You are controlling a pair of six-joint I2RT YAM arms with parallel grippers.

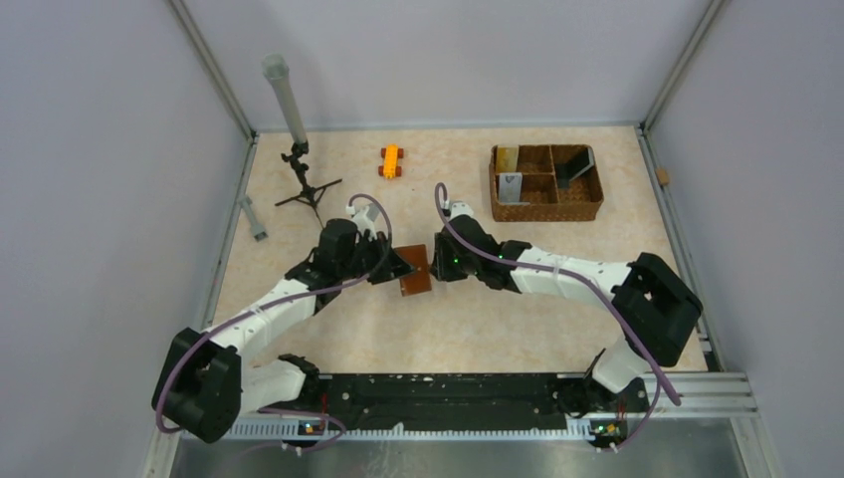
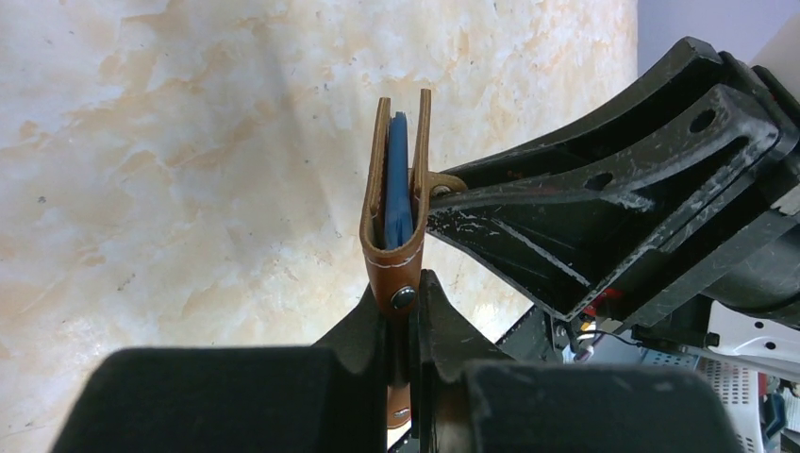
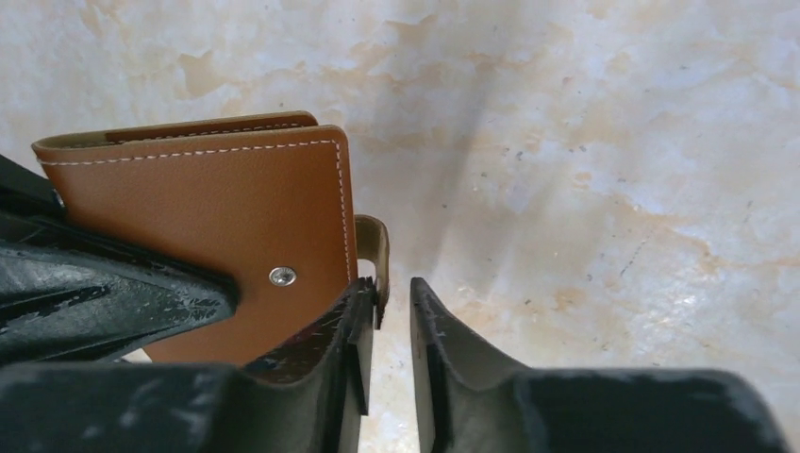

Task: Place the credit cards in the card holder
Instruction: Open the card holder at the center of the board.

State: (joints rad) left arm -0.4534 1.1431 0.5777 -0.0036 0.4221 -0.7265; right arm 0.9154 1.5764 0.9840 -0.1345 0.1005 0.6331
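Wallet [image 3: 217, 208] is held on edge, clenched by left gripper [image 2: 404, 307], likely for opening | right gripper [image 3: 391, 288], jaws slightly parted and empty, is set against snap tab [image 3: 371, 247]

I see a beige marbled table [image 1: 478, 329]. A small black tripod [image 1: 307, 187] stands toward its far left corner, and a short grey bar [image 1: 253, 218] lies by the left edge. An orange toy [image 1: 391, 160] sits midway along the far edge, and a brown woven basket [image 1: 545, 212] near the far right corner. The card holder [image 1: 414, 271] is over the middle; I can't tell if it touches.
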